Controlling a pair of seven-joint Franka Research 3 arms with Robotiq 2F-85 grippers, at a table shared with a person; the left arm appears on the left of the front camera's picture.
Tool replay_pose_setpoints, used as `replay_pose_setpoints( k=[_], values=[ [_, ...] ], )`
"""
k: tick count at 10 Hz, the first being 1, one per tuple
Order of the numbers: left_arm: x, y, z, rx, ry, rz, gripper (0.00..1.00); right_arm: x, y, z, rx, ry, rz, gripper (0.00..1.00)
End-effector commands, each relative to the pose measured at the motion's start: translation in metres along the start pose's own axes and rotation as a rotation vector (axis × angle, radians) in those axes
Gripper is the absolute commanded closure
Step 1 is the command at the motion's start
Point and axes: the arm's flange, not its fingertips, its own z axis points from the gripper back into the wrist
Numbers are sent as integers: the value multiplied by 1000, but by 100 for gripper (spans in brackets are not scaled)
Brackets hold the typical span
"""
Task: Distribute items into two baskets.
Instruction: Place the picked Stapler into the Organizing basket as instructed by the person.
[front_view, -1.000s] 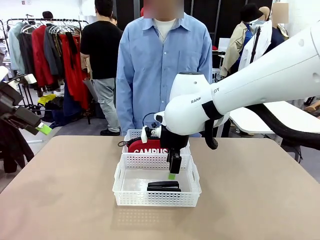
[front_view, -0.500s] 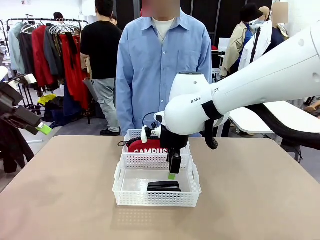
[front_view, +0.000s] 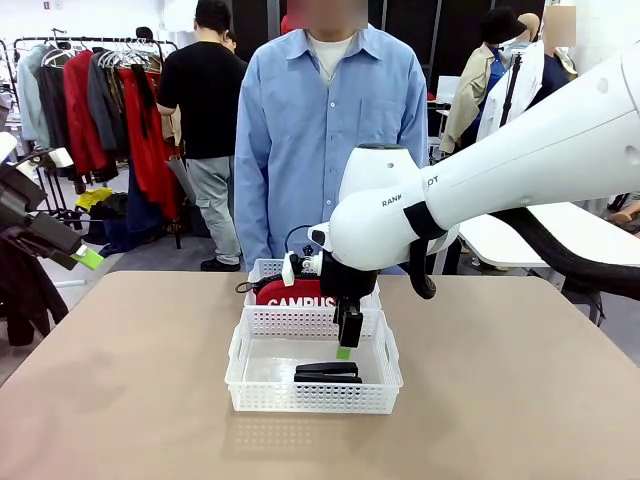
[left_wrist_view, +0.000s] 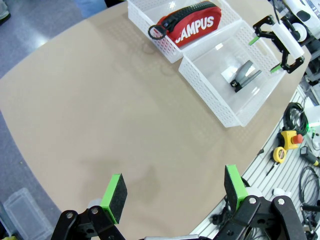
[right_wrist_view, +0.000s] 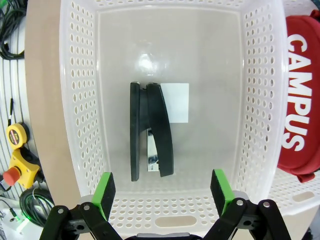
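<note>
Front view: both items already lie in the baskets

At 9 o'clock of the front view the left gripper (front_view: 85, 258) hangs beside the table (front_view: 120, 380), its fingers spread wide and holding nothing. At the centre stand the two white baskets, touching each other. The far basket (front_view: 268, 268), at 12 o'clock from the near one, holds the red pouch (front_view: 290, 293). The near basket (front_view: 240, 385) holds the black stapler (front_view: 327, 373), lying on its side. Above this basket hovers the right gripper (front_view: 344, 350), pointing down, fingers spread and empty, not touching the stapler. Behind the table stands a person in a blue shirt (front_view: 330, 130).
</note>
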Motion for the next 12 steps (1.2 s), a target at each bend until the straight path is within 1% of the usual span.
replay_pose_setpoints(
  k=[1,2,3,4,5,6,8,9,10,11,12],
  values=[
    [1,0,2,1,9,3,0,1,-1,1,-10,-8,4,0],
    [1,0,2,1,9,3,0,0,0,0,0,0,0,0],
    [1,0,2,1,9,3,0,-18,6,14,-14,-19,-43,0],
    [1,0,2,1,9,3,0,-34,17,32,-54,-34,-93,0],
    [1,0,2,1,9,3,0,-49,26,47,-81,-64,-146,0],
    [1,0,2,1,9,3,0,-64,38,59,-82,-106,-178,0],
    [1,0,2,1,9,3,0,-94,59,80,-95,-160,-212,0],
    [1,0,2,1,9,3,0,-118,72,95,-119,-200,-253,0],
    [1,0,2,1,9,3,0,-149,85,112,-122,-216,-287,0],
    [1,0,2,1,9,3,0,-178,93,124,-117,-180,-310,0],
    [1,0,2,1,9,3,0,-208,94,134,-115,-171,-314,0]
  ],
)
